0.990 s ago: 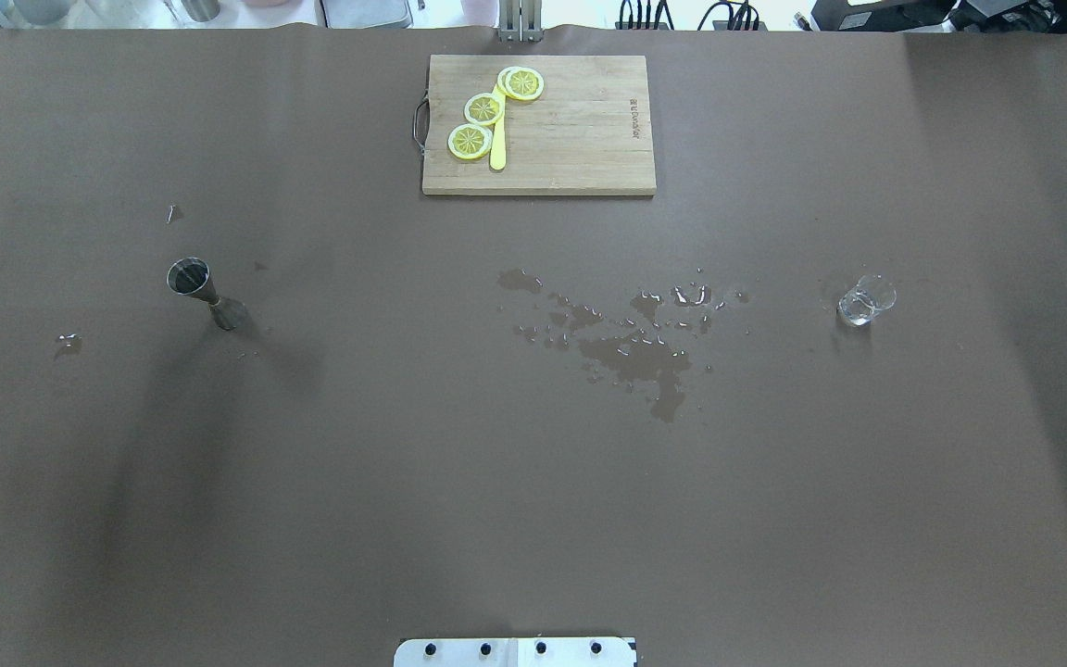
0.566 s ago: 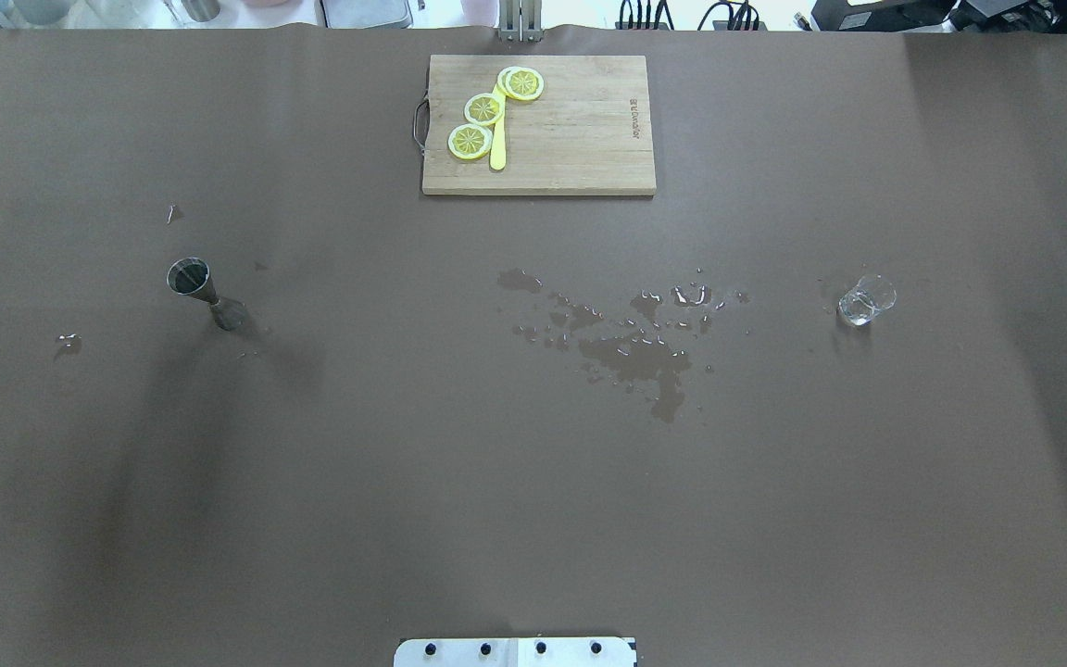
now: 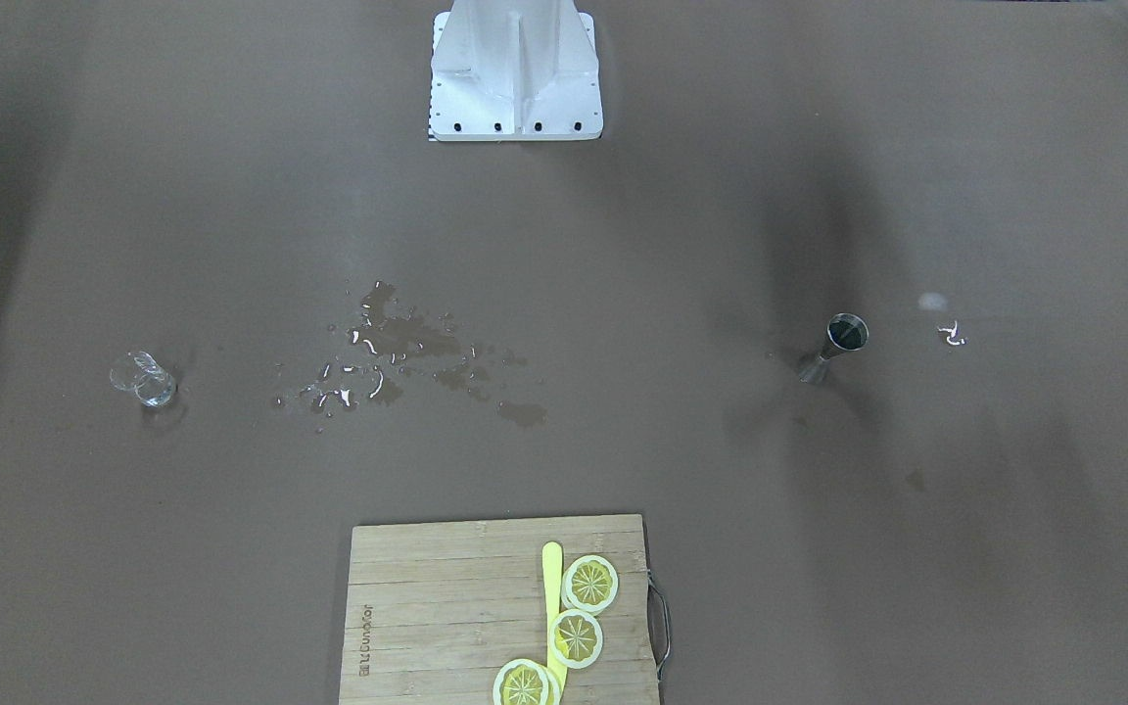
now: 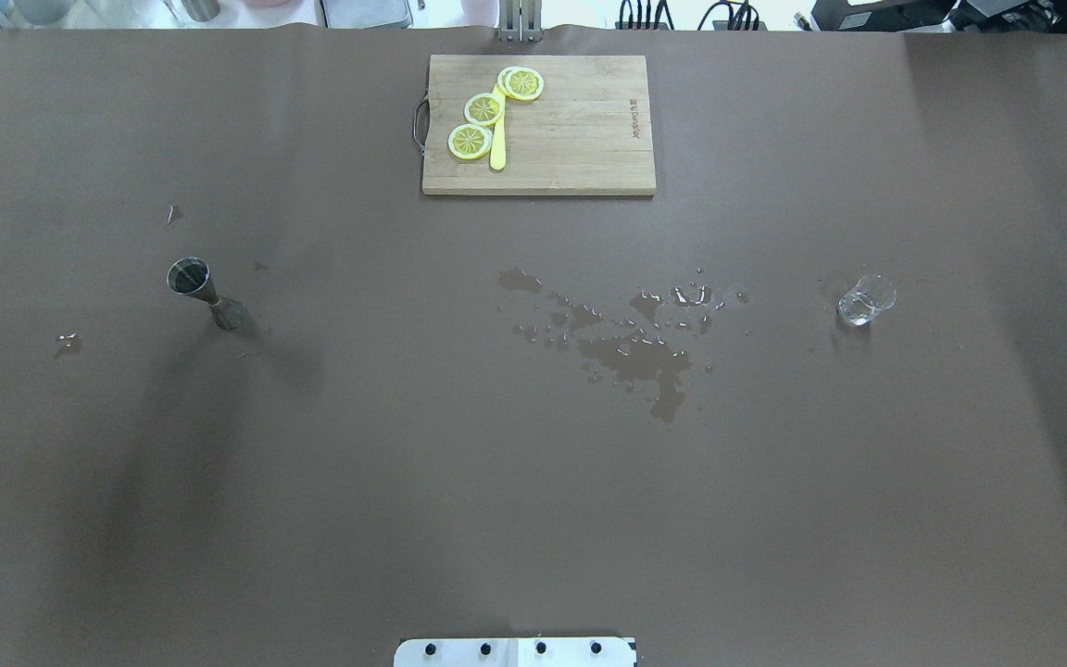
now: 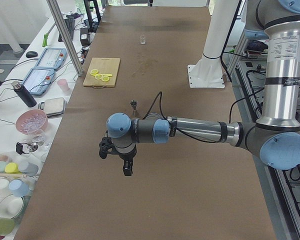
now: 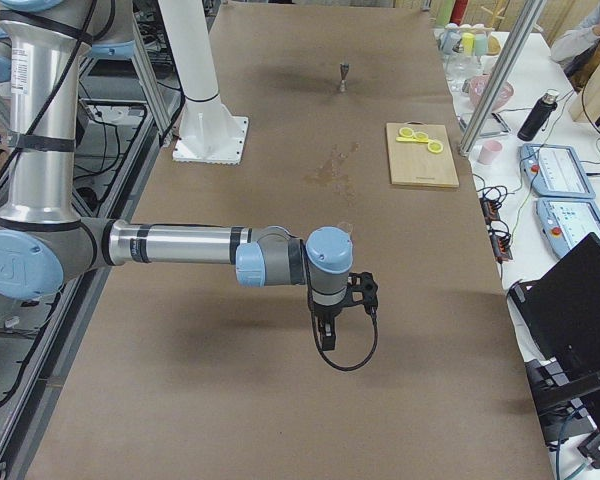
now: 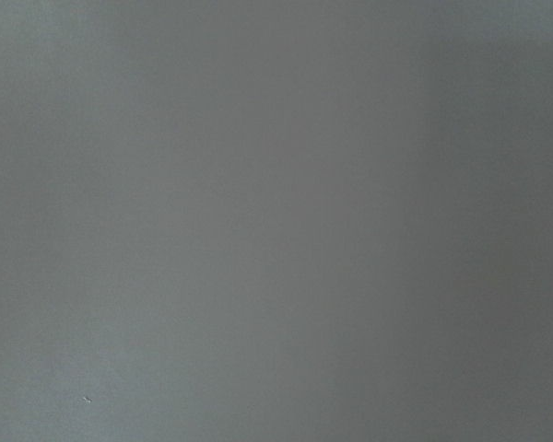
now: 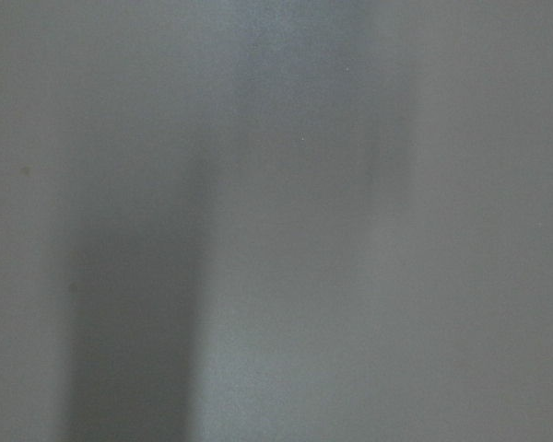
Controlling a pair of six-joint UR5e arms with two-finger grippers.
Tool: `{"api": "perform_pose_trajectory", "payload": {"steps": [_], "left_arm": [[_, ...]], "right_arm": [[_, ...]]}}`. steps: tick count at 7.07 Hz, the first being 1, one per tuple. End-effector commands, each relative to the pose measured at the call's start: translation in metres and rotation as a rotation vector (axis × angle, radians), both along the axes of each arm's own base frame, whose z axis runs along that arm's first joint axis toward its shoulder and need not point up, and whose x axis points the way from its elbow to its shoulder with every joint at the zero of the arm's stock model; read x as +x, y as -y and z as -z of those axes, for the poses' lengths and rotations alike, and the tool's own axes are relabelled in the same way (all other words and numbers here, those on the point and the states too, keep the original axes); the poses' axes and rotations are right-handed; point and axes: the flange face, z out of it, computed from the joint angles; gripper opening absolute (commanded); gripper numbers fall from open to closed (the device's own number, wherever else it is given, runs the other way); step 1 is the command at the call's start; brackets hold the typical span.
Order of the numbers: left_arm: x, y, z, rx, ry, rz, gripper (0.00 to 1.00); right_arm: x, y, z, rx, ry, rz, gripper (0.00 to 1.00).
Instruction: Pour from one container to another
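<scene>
Jigger (image 4: 191, 279) left, glass (image 4: 865, 300) right, well apart, spill (image 4: 637, 357) between. Left tool (image 5: 126, 171) and right tool (image 6: 326, 340) hang over open tabletop (image 4: 496, 519); spread or pressed, cannot tell.

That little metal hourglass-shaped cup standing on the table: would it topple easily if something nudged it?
Probably, yes. The jigger stands tall on a small foot with a narrow waist, so a sideways push near its rim would likely tip it. It looks like smooth, shiny metal: stiff and unlikely to break, but perhaps slippery to pinch. Whether it holds liquid I cannot tell.
</scene>
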Motion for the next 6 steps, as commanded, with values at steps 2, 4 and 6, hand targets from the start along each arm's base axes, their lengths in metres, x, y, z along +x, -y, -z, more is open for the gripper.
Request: {"api": "perform_pose_trajectory", "payload": {"steps": [2,4,6], "left_arm": [[0.000,0.003,0.006,0.004,-0.003,0.004,0.99],[0.001,0.009,0.015,-0.021,-0.004,0.045,0.99],[0.002,0.001,0.076,-0.019,-0.008,0.115,0.99]], "right_arm": [[-0.009,0.014,0.015,0.085,0.005,0.064,1.00],[-0.015,0.016,0.026,0.150,0.064,0.088,1.00],[-0.019,0.017,0.035,0.191,0.073,0.115,1.00]]}}
